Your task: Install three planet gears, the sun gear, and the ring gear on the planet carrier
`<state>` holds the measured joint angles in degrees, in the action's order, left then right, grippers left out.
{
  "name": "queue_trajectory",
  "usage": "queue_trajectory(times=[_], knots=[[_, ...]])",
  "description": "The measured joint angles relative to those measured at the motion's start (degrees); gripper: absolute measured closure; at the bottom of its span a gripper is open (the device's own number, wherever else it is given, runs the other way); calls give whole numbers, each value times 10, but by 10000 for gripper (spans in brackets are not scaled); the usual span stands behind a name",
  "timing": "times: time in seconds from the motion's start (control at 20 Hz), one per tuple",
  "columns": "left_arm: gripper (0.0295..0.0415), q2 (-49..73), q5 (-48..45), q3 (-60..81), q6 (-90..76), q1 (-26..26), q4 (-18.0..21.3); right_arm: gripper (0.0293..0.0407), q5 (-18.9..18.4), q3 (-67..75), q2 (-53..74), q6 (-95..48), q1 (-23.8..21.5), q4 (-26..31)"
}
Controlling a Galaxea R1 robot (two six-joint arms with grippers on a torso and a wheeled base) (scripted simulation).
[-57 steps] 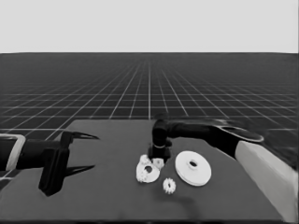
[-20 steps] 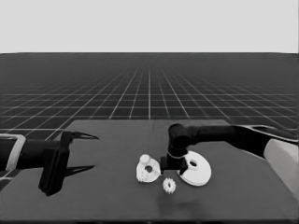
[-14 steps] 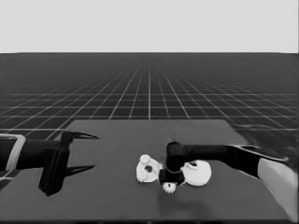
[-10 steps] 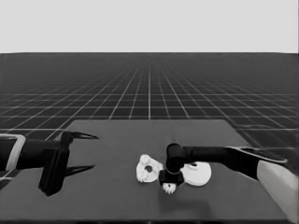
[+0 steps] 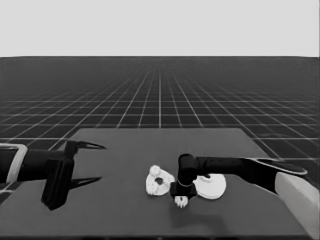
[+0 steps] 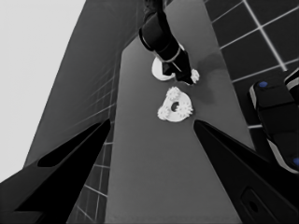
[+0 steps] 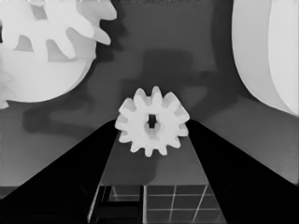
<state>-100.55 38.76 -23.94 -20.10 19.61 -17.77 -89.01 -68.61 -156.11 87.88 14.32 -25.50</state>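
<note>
Taking the smaller round part point(image 5: 159, 181) as the landmark: on its near right side the right gripper point(image 5: 180, 196) stands low over a loose gear point(image 5: 180, 201), fingers on either side of it, closing that side off. Beyond the gripper the larger round part point(image 5: 210, 186) blocks the right. Gears sit on the smaller round part itself. To its left, bare table point(image 5: 120, 150) runs open up to the parked left gripper point(image 5: 95, 162)

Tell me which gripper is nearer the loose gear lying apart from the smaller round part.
Right. The right gripper is down over that gear, fingers either side of it; the left gripper waits over the table's left end.
</note>
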Motion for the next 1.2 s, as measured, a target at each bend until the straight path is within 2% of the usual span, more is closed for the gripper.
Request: queue_trajectory(times=[0.1, 0.2, 0.35, 0.6, 0.7, 0.8, 1.1, 1.2], knots=[[326, 0, 0, 0, 0, 0, 0, 390, 0, 0, 0, 0, 0, 0], [326, 0, 0, 0, 0, 0, 0, 390, -20, 60, 11, 44, -83, 85], [326, 0, 0, 0, 0, 0, 0, 390, -18, 72, 12, 56, -128, 128], [326, 0, 0, 0, 0, 0, 0, 390, -17, 73, 12, 57, -138, 138], [326, 0, 0, 0, 0, 0, 0, 390, -3, -131, -119, -14, -155, 156], [326, 0, 0, 0, 0, 0, 0, 390, 3, -226, -172, -56, -159, 160], [326, 0, 0, 0, 0, 0, 0, 390, 7, -283, -201, -83, -159, 162], [326, 0, 0, 0, 0, 0, 0, 390, 18, -307, -207, -99, -113, 117]])
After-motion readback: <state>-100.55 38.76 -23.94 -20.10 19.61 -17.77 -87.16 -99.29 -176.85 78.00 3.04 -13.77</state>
